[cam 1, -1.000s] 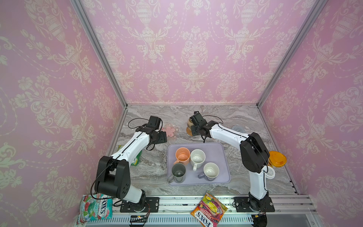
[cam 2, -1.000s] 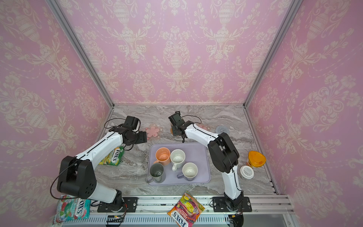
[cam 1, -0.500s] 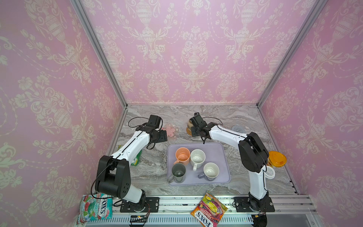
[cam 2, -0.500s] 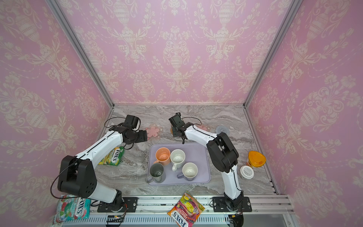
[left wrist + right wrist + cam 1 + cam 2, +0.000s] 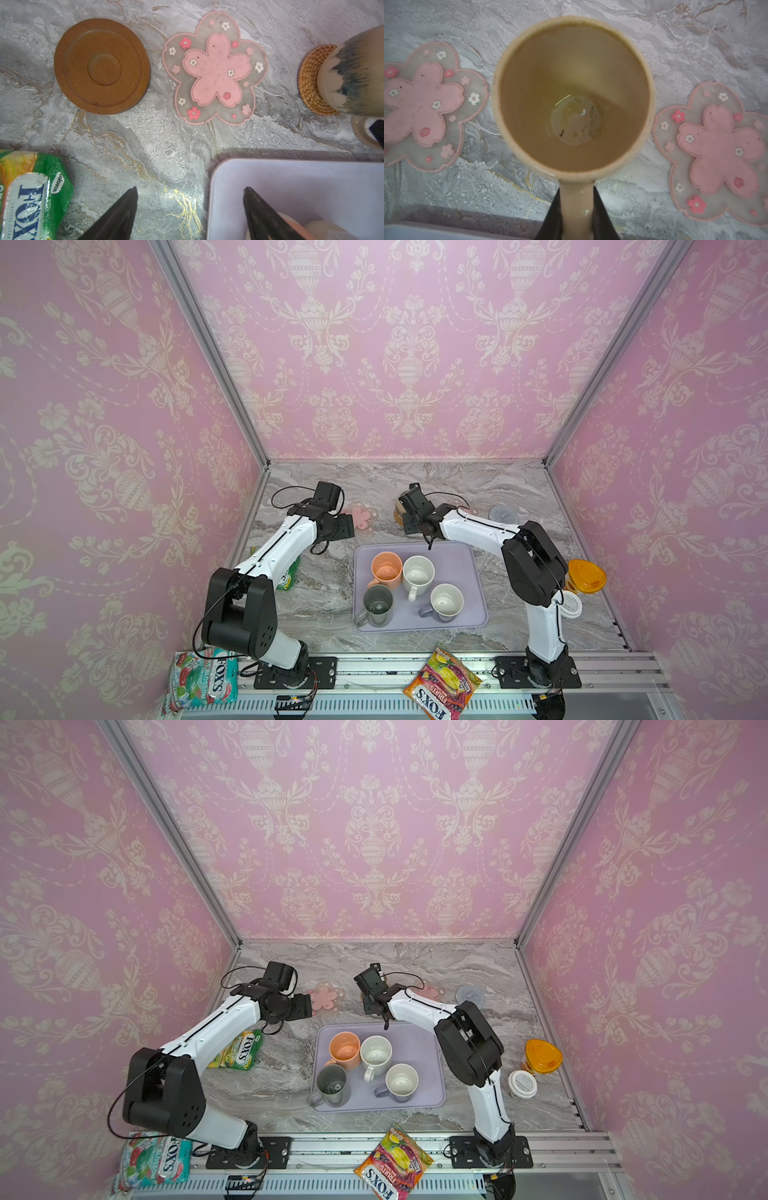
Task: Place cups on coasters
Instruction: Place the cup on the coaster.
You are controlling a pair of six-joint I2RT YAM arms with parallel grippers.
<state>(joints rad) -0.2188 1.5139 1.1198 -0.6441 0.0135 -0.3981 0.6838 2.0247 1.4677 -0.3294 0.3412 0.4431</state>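
**Lavender tray** (image 5: 461, 562): lies flat on the marble tabletop (image 5: 316, 605). All places below are given from it.

**Mugs on the tray (four, all upright):**
- The peach-orange mug (image 5: 386, 570) and the speckled white mug (image 5: 418, 573) stand just beside each other in the far half.
- The dark grey-green mug (image 5: 377, 605) stands at the near-left corner.
- The lavender mug (image 5: 446, 601), white inside, stands in the near-right part.

**Rounded beige mug** (image 5: 571, 93): upright and empty, just beyond the tray's far edge, over the woven rattan coaster (image 5: 309, 83). Whether its base rests on the coaster cannot be told.

**Right gripper** (image 5: 576, 193): clamped tight on the beige mug's handle, with one finger on each side.

**Left gripper** (image 5: 190, 188): spread wide and holding nothing, above the tray's far-left corner. One finger is over the tray and the other over the marble.

**Coasters with no mug on them (all beyond the tray's far edge):**
- The brown disc coaster (image 5: 101, 66) is farthest out past the far-left corner.
- The first pink-flower coaster (image 5: 215, 68) lies off the far-left corner.
- The second pink-flower coaster (image 5: 716, 149) lies toward the right.
- The pale blue knitted coaster (image 5: 504, 514) lies past the far-right corner.

**Green FOX'S bag** (image 5: 239, 1050): on the marble, left of the tray.
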